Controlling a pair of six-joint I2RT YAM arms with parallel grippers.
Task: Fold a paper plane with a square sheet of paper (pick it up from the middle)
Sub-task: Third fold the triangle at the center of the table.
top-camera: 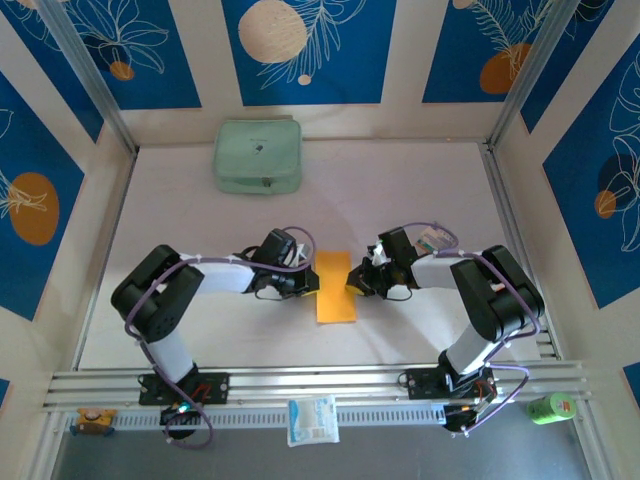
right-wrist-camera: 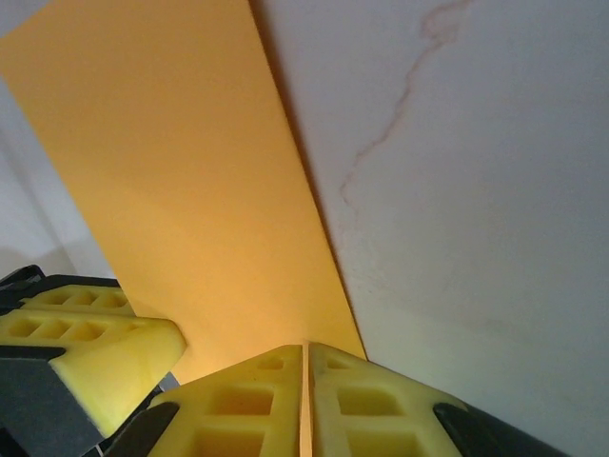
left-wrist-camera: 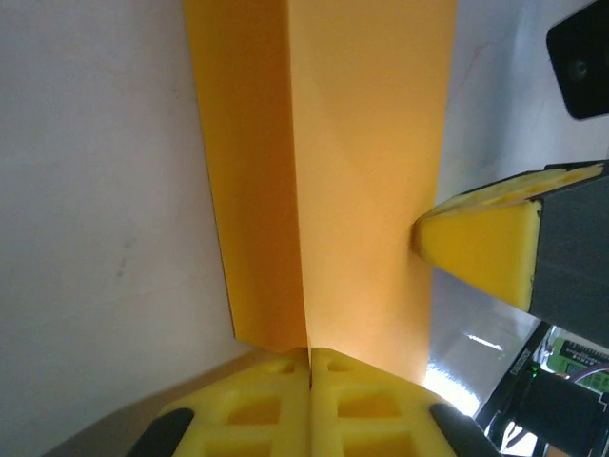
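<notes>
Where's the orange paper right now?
In the top view, the orange paper lies mid-table, pinched at its side by the left pincer.

Paper sheet [top-camera: 335, 290] lies between left gripper [top-camera: 312, 283] and right gripper [top-camera: 353, 283].

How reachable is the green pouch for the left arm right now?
Probably yes: bare table between the left end effector and the green pouch, nothing blocking. But it looks shut on the orange paper, so it'd need to release first.
</notes>
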